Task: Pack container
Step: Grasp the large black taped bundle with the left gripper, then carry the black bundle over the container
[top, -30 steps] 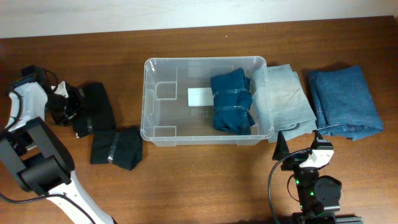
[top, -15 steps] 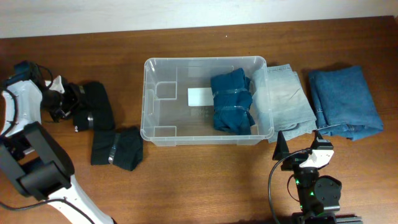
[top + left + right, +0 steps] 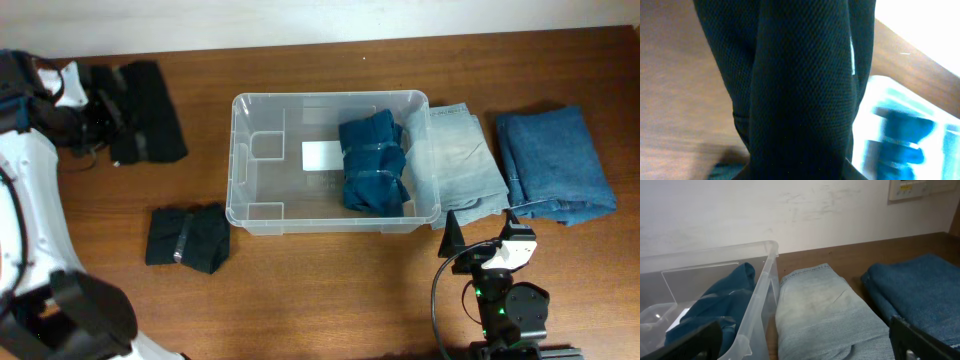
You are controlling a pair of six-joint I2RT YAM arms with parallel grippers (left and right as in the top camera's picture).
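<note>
Brown wood counter (image 3: pixel 300 290), clear rounded plastic container (image 3: pixel 236 160) at its centre.
Left fingers (image 3: pixel 100 110) pinch a black mesh-knit garment (image 3: pixel 800 90) — right fingers (image 3: pixel 805 330) spread wide, holding nothing, beside folded pale denim (image 3: pixel 815 305).

container (image 3: pixel 236 165): clear, see-through plastic
label (image 3: pixel 322 155): plain white
rolled bundle (image 3: pixel 373 165): deep teal-blue
pale jeans (image 3: pixel 462 160): washed-out light blue denim
folded denim (image 3: pixel 555 162): solid mid blue
upper black cloth (image 3: pixel 148 125): black, fine mesh-y weave
lower black cloth (image 3: pixel 190 238): black, faint grey stripe
table (image 3: pixel 330 290): warm brown woodgrain
</note>
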